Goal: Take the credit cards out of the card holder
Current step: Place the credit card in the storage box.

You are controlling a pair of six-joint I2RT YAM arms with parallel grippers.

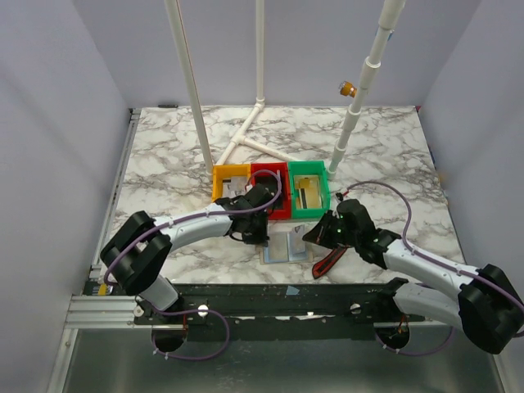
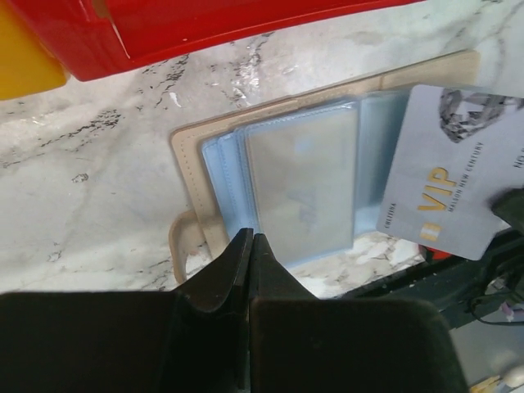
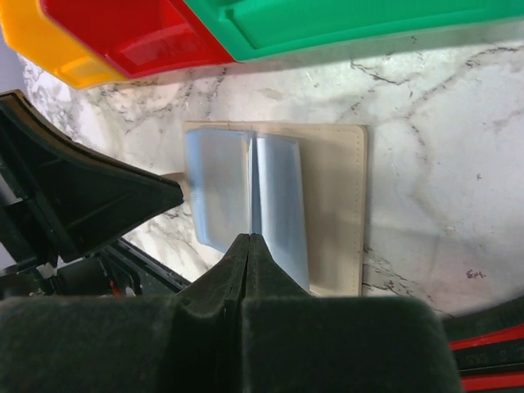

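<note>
The card holder [image 1: 285, 246] lies open on the marble near the front edge, tan outside with blue-grey sleeves [image 2: 303, 184] [image 3: 282, 201]. My left gripper [image 1: 258, 233] [image 2: 250, 237] is shut with nothing between its fingers, its tips at the holder's near left edge. My right gripper [image 1: 322, 234] [image 3: 248, 237] is shut on a grey credit card marked VIP [image 2: 454, 176]. It holds the card tilted above the holder's right side. In the right wrist view the card shows only edge-on as a thin line. Whether more cards sit in the sleeves cannot be made out.
Yellow [image 1: 229, 182], red [image 1: 270, 187] and green [image 1: 309, 188] bins stand in a row just behind the holder. A red-and-black tool [image 1: 329, 260] lies at the table's front edge by the right arm. White pipes [image 1: 246, 139] rise at the back.
</note>
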